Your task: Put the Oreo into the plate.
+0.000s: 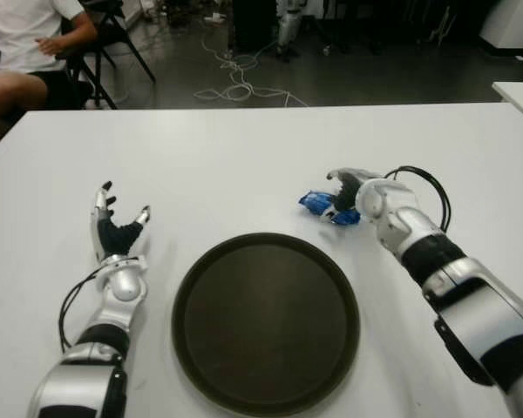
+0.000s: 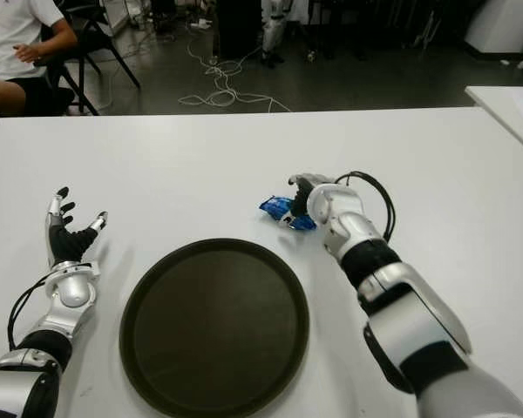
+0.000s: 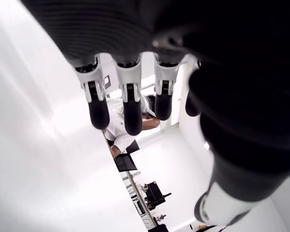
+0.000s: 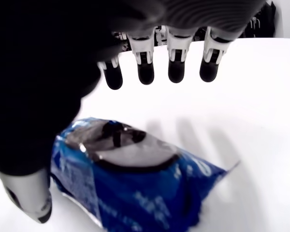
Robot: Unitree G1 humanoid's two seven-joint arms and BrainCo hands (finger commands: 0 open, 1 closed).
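A: What's on the white table (image 1: 244,148)?
B: A dark round plate (image 1: 266,322) at the near edge, empty.
A: And the hands?
B: The right hand (image 1: 353,193) hovers over the blue Oreo pack (image 1: 327,207) beyond the plate's right rim, fingers (image 4: 146,72) extended, not gripping. The left hand (image 1: 113,228), left of the plate, is spread, holding nothing.

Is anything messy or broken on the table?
Nothing stands out. The blue Oreo packet lies on the white table under the open right hand, the plate is empty, and the left hand shows beside it.
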